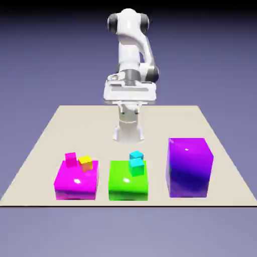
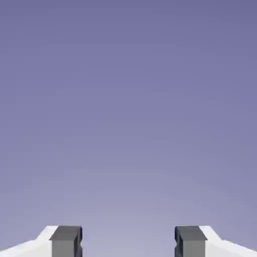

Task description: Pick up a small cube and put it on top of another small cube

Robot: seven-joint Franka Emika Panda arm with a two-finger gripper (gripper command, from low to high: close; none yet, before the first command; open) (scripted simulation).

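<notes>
The small cube, sky-blue, sits just behind a greener turquoise small cube, both on top of the big green block near the table's front. My gripper hangs high at the back of the table, far from the cubes. In the hand view the gripper is open: its two grey fingertips stand wide apart with nothing between them, and only the plain backdrop shows beyond.
A big magenta block at the exterior view's left carries a small magenta cube and a small yellow cube. A tall purple block stands at the right. The beige table spreads behind them.
</notes>
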